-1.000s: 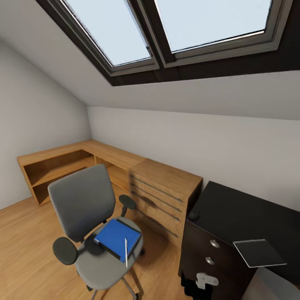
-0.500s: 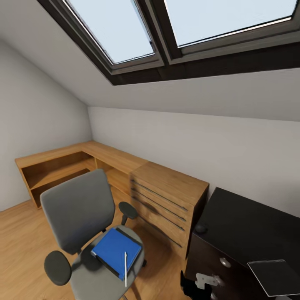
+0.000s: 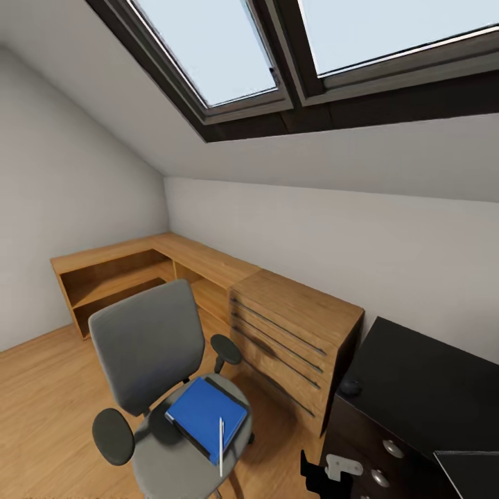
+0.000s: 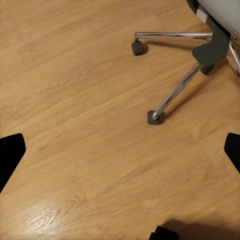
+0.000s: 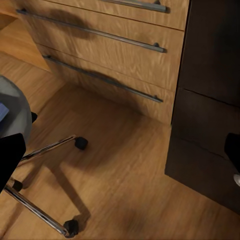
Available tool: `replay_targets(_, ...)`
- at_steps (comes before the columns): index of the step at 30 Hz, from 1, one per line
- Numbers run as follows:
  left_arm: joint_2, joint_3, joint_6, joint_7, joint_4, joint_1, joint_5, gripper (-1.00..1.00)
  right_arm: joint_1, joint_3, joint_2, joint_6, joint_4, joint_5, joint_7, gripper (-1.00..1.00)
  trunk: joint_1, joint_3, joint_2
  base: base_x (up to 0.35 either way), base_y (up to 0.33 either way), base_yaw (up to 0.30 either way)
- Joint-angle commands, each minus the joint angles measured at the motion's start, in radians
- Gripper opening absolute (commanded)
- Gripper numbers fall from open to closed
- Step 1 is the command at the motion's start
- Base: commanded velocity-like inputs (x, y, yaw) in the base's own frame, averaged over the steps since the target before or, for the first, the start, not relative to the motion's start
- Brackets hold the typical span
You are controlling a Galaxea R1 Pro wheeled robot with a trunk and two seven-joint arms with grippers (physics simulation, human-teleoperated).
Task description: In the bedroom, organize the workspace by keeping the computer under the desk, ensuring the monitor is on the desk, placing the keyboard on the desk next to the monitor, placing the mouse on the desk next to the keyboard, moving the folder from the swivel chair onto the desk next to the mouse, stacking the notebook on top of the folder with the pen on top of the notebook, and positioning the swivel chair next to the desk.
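Folder is sitting on the chair seat with the pen lying on top of it — mouse is resting on the black desk near its corner, beside the wooden chest. Light wood floor, grey walls, skylights overhead. Left gripper and right gripper are both hanging spread wide, gripping nothing. Compared with a second ago the whole view is swinging — chair and chest are sliding rightward.
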Motion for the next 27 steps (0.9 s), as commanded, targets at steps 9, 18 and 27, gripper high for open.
replay_targets(9, 0.000, 0.006, -0.002, -0.005, 0.001, -0.001, 0.000, 1.00, -0.001, -0.005, -0.003, -0.002, 0.000, 0.011, -0.002, 1.00, 0.000, -0.001, -0.001, 0.038, 0.000, 0.004)
replay_targets(18, 0.002, 0.006, -0.001, -0.005, 0.001, -0.001, 0.000, 1.00, -0.003, -0.006, -0.005, 0.056, -0.044, 0.012, -0.007, 1.00, 0.000, -0.001, -0.001, 0.031, 0.000, 0.000)
replay_targets(27, 0.005, 0.006, -0.001, -0.005, 0.001, -0.001, 0.001, 1.00, -0.014, -0.003, 0.024, 0.545, -0.413, 0.006, -0.001, 1.00, 0.000, -0.001, -0.001, 0.002, 0.000, 0.000)
